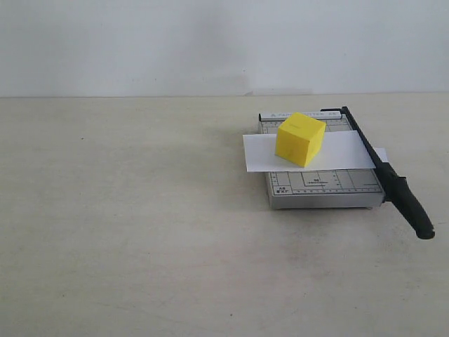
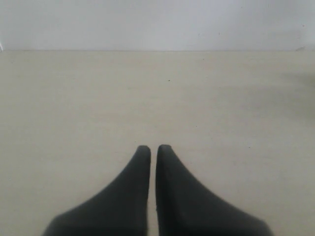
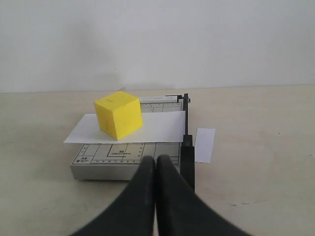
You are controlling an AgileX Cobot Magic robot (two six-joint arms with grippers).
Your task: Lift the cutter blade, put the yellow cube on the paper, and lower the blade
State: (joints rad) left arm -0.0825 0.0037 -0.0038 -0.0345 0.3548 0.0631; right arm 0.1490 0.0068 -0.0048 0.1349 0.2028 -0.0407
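The yellow cube (image 1: 300, 139) (image 3: 119, 114) rests on the white paper (image 1: 344, 149) (image 3: 157, 129), which lies across the grey trimmer base (image 1: 323, 188) (image 3: 113, 155). The cutter blade (image 1: 382, 168) (image 3: 187, 147) lies down along the base's right edge, its thick handle end (image 1: 412, 208) jutting past the front. A cut strip of paper (image 3: 204, 144) lies beyond the blade. Neither arm shows in the exterior view. My right gripper (image 3: 156, 160) is shut and empty, in front of the base, apart from the handle. My left gripper (image 2: 153, 147) is shut over bare table.
The beige table (image 1: 126, 210) stretches wide to the left and front of the trimmer. A pale wall (image 1: 210, 42) rises behind the table's far edge.
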